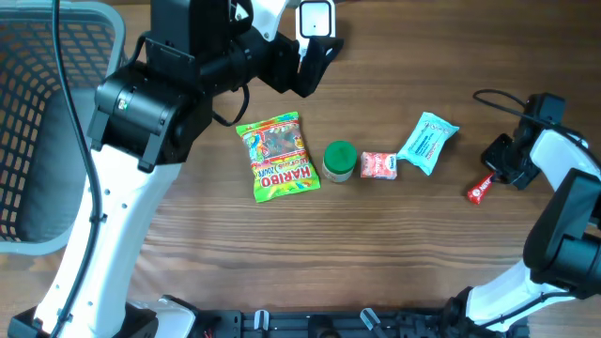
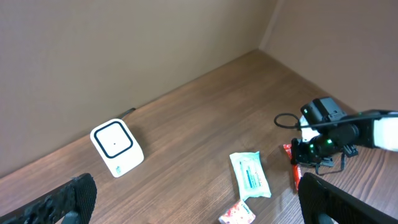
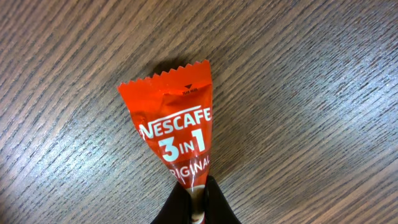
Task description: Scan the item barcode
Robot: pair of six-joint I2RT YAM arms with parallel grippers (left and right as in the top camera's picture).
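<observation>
On the table (image 1: pixel 423 263): one sachet (image 3: pixel 174 137), four other items (image 1: pixel 279 157), one scanner (image 1: pixel 315 19).

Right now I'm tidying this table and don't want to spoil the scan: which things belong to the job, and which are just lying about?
Job: Nescafe sachet, pinched at its end by the right tool; white scanner.
Lying about: Haribo bag; green-lidded jar; small pink packet; light-blue pack; grey basket.

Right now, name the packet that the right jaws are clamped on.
The red Nescafe sachet, pinched at one end, far right; the Haribo bag, pink packet and blue pack lie untouched.
</observation>
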